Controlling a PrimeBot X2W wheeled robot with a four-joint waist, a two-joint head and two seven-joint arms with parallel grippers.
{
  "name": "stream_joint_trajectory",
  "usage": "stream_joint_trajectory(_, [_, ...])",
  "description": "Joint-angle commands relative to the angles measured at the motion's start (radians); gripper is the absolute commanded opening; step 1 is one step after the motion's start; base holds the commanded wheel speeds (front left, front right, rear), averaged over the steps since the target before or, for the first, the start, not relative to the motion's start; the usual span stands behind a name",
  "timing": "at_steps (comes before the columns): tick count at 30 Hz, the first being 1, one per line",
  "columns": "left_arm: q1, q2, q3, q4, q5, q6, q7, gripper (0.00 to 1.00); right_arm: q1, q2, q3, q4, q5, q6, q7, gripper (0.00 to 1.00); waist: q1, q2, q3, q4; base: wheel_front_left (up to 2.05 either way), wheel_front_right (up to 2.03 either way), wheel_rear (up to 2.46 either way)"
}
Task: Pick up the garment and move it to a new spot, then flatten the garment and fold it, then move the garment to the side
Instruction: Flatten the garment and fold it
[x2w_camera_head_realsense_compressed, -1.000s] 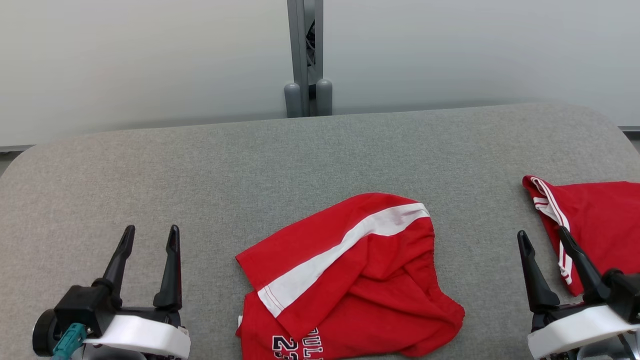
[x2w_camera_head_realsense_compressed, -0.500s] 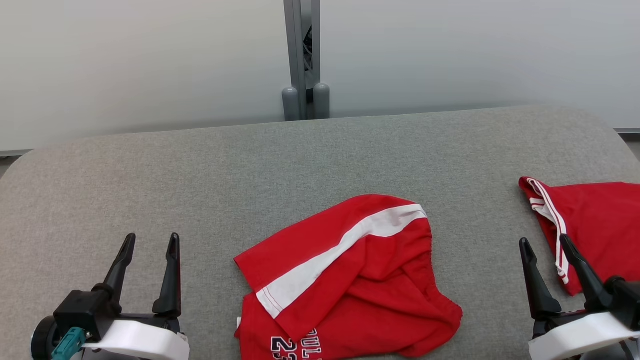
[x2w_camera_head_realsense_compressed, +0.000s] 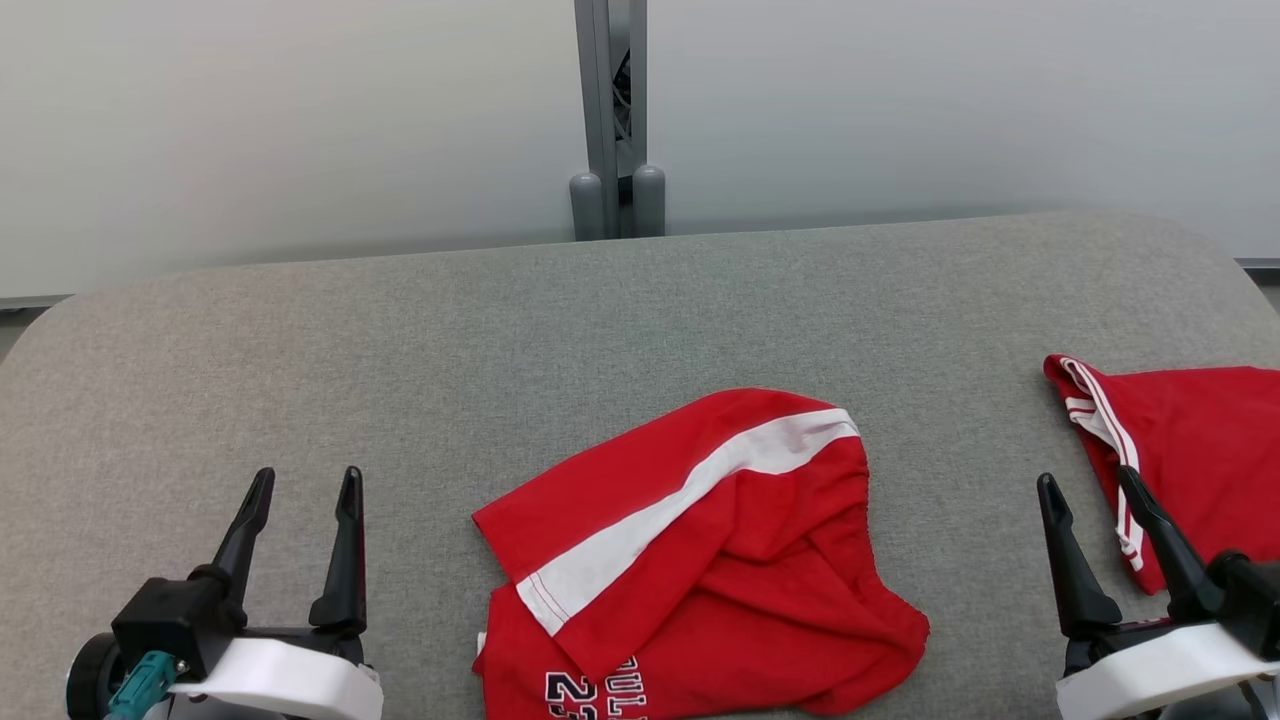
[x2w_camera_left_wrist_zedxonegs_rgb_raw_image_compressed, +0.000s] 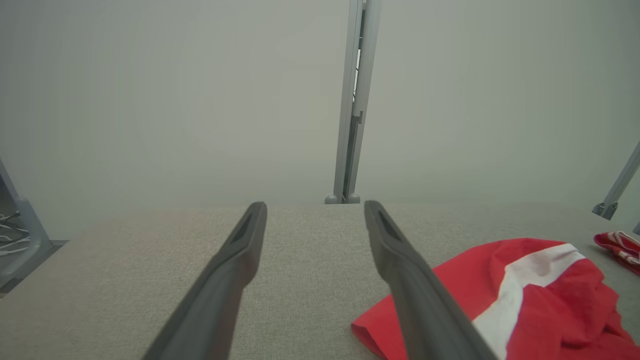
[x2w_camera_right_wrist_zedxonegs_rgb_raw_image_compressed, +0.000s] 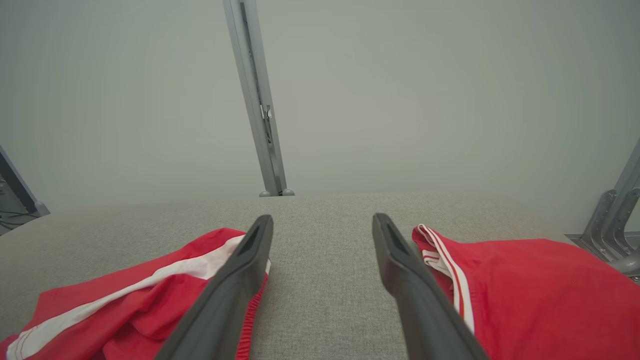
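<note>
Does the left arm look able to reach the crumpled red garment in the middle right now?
Probably yes: the left gripper stands open beside the crumpled red garment, with only bare grey table between them, nothing in the way.

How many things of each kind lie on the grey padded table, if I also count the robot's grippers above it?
Red garments: 2, the crumpled garment in the middle and the second garment at the right edge.
Grippers: 2, the left gripper and the right gripper, both open and holding nothing.
Total: 4.
</note>
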Motion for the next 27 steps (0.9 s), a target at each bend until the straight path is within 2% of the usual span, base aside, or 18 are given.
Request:
stream_joint_trajectory(1, [-0.001,0.007,0.000,-0.004,-0.001,0.007,-0.001,1.00,-0.001,-0.004,0.001,-0.004,-0.001,0.000,0.003,1.00,0.0000,0.0000,0.001,0.000,0.00,0.00,0.00])
stream_joint_trajectory(5, [-0.026,0.001,-0.020,-0.016,-0.014,-0.006,0.041,1.00,-0.010,-0.007,0.000,-0.006,0.004,0.000,0.001,1.00,0.0000,0.0000,0.013,0.004,0.00,0.00,0.00])
stream_joint_trajectory(10, [-0.070,-0.007,-0.097,-0.020,-0.063,-0.056,0.210,1.00,-0.025,-0.014,0.019,-0.007,0.008,0.000,0.001,1.00,0.0000,0.0000,0.044,-0.004,0.00,0.00,0.00])
stream_joint_trajectory(14, [-0.088,-0.017,-0.152,-0.003,-0.098,-0.097,0.304,1.00,-0.041,-0.017,0.039,-0.001,0.016,0.000,-0.008,1.00,0.0000,0.0000,0.075,-0.019,0.00,0.00,0.00])
stream_joint_trajectory(22, [-0.109,-0.043,-0.218,0.090,-0.127,-0.147,0.375,1.00,-0.069,-0.021,0.054,0.019,0.031,0.000,-0.025,1.00,0.0000,0.0000,0.132,-0.041,0.00,0.00,0.00])
stream_joint_trajectory(27, [-0.133,-0.057,-0.235,0.151,-0.133,-0.161,0.394,1.00,-0.088,-0.025,0.065,0.031,0.034,0.000,-0.034,1.00,0.0000,0.0000,0.156,-0.048,0.00,0.00,0.00])
